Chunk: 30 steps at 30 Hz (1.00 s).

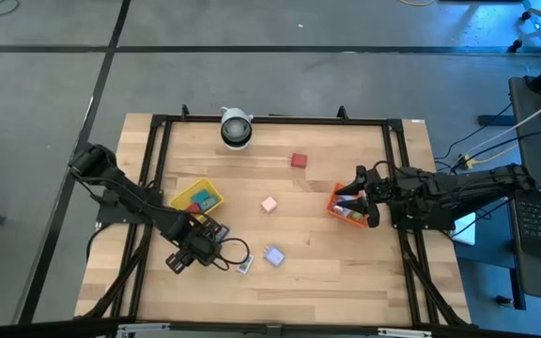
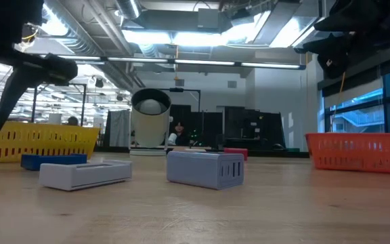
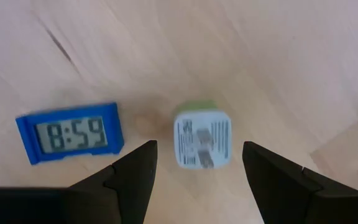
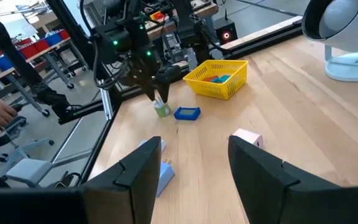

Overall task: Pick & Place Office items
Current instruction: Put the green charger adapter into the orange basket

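My left gripper (image 3: 197, 168) is open and points down over a small white-and-green plug block (image 3: 202, 140) standing on the table, one finger to each side, not touching. A blue clock (image 3: 70, 132) lies beside it. The right wrist view shows this gripper (image 4: 157, 93) above the plug block (image 4: 161, 110). My right gripper (image 1: 355, 199) is open over the red-orange tray (image 1: 338, 208). On the table lie a red piece (image 1: 298, 161), a pink piece (image 1: 269, 204), a pale blue block (image 1: 273, 255) and a white piece (image 1: 244, 267). The yellow tray (image 1: 181, 195) holds several pieces.
A round white-and-grey cylinder (image 1: 236, 128) stands at the far edge. A black frame (image 1: 270, 120) runs around the table top. In the low view the pale blue block (image 2: 205, 168) and the white piece (image 2: 85, 173) lie near the front. Bare wood lies between the trays.
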{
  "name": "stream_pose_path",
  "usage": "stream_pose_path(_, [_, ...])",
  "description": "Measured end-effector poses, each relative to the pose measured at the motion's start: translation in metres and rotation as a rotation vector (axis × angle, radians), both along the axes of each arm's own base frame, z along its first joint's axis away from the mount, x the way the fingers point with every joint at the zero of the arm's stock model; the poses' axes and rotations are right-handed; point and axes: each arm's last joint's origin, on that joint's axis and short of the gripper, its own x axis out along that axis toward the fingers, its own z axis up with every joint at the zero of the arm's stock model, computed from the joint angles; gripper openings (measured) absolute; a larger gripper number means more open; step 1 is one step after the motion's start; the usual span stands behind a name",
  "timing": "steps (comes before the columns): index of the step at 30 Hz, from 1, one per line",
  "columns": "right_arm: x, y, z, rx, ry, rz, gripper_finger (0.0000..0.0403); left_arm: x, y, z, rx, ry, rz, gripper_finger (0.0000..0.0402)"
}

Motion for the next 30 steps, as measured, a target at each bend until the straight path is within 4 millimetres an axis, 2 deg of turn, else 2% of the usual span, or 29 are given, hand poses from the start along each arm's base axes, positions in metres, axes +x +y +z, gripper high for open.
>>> stream_pose_path(5, [0.001,0.0,-0.001,-0.001,0.007,0.001,0.0187,0.003,-0.002,0.001,-0.013,-0.037,0.025,0.0234])
stream_pose_path(13, [0.002,0.001,-0.002,0.001,0.013,0.018,0.0187,0.006,-0.005,-0.014,0.02,0.019,0.019,0.0234])
stream_pose_path(22, [0.002,0.001,-0.001,0.001,0.006,0.026,0.0187,0.005,-0.006,-0.017,0.009,0.052,0.046,0.0232])
stream_pose_path(26, [0.002,0.001,-0.001,0.0,0.006,0.027,0.0187,0.005,-0.006,-0.017,-0.018,0.072,0.084,0.0215])
stream_pose_path(30, [0.002,0.001,-0.001,0.0,0.006,0.027,0.0187,0.005,-0.007,-0.016,-0.023,0.068,0.105,0.0179])
